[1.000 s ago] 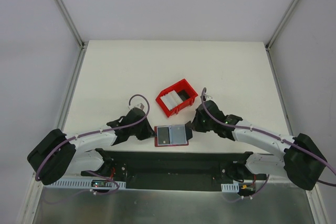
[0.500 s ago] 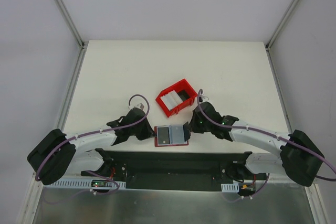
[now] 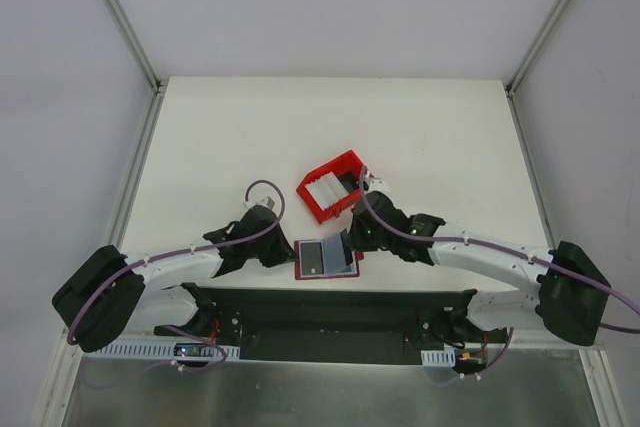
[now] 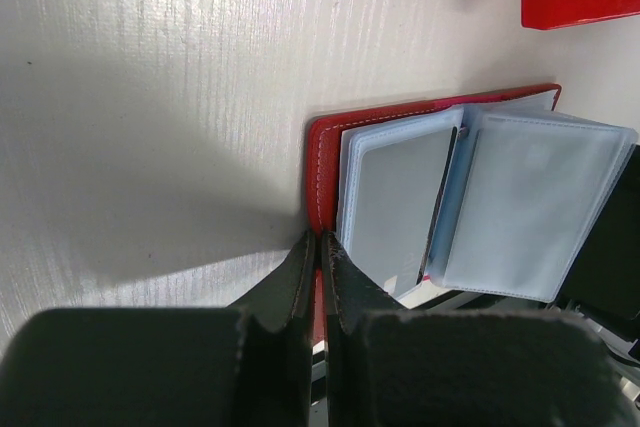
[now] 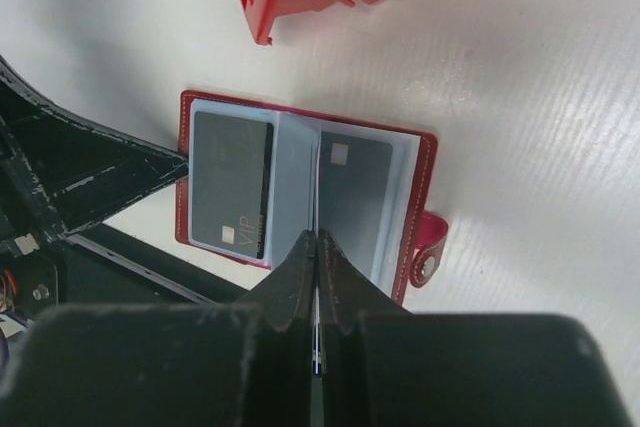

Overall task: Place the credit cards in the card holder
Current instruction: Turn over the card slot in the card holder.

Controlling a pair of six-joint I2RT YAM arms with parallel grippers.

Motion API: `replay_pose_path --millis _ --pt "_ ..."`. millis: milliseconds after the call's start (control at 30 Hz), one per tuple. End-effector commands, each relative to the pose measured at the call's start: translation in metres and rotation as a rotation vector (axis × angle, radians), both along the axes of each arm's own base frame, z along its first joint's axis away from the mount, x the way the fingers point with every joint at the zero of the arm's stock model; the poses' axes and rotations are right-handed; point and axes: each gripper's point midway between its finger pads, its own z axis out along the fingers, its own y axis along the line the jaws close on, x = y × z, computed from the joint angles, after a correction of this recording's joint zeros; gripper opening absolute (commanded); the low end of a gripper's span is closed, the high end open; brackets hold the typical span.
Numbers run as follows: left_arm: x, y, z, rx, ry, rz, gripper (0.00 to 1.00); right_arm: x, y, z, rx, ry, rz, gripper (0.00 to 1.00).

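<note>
Pinches holder [image 4: 322, 162] cover at 9 o'clock with left hand [image 4: 318, 247]; grips middle sleeve [image 5: 296, 162] with right hand [image 5: 316, 245]. Risks tearing sleeve on overpull, dragging holder off counter [image 4: 150, 97].

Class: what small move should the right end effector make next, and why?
The right end effector should probably fold its pinched pocket leaf leftward: it stands raised above the card holder, both visible pockets already hold dark cards, and the left end effector holds the cover.
</note>
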Motion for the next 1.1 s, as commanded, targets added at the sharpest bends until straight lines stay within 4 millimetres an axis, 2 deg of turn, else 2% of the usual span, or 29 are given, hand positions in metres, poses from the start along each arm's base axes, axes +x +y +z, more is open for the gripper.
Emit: replay_pose_path --millis 0,200,233,300,367,500,600,700,900,1067 --pt "-0.008 0.011 -0.014 0.065 0.026 -0.002 0.00 0.001 0.030 0.022 0.078 -0.020 0.078 0.00" --pt "-0.007 0.011 -0.013 0.064 0.020 -0.001 0.00 -0.005 0.068 0.030 0.153 0.006 0.186 0.00" --pt "-0.007 0.011 -0.013 0.063 0.023 0.002 0.00 -0.011 0.073 0.030 0.165 0.029 0.214 0.00" --pt "-0.007 0.012 -0.013 0.064 0.018 0.002 0.00 -0.011 0.076 0.030 0.162 0.028 0.217 0.00" --pt "-0.006 0.011 -0.011 0.060 0.013 0.002 0.00 -0.010 0.072 0.031 0.152 0.018 0.210 0.00" --pt "-0.007 0.012 -0.012 0.063 0.015 0.003 0.00 0.002 0.047 0.032 0.105 -0.041 0.125 0.00" --pt "-0.008 0.012 -0.013 0.064 0.020 0.001 0.00 0.004 0.034 0.023 0.117 -0.022 0.088 0.00" --pt "-0.008 0.013 -0.015 0.071 0.021 -0.002 0.00 0.001 0.033 0.012 0.187 0.018 0.081 0.00" --pt "-0.009 0.015 -0.019 0.088 0.028 -0.003 0.00 -0.001 0.050 0.001 0.340 0.080 0.080 0.00" --pt "-0.009 0.016 -0.021 0.096 0.031 -0.004 0.00 0.004 0.044 -0.016 0.365 0.111 0.038 0.00"
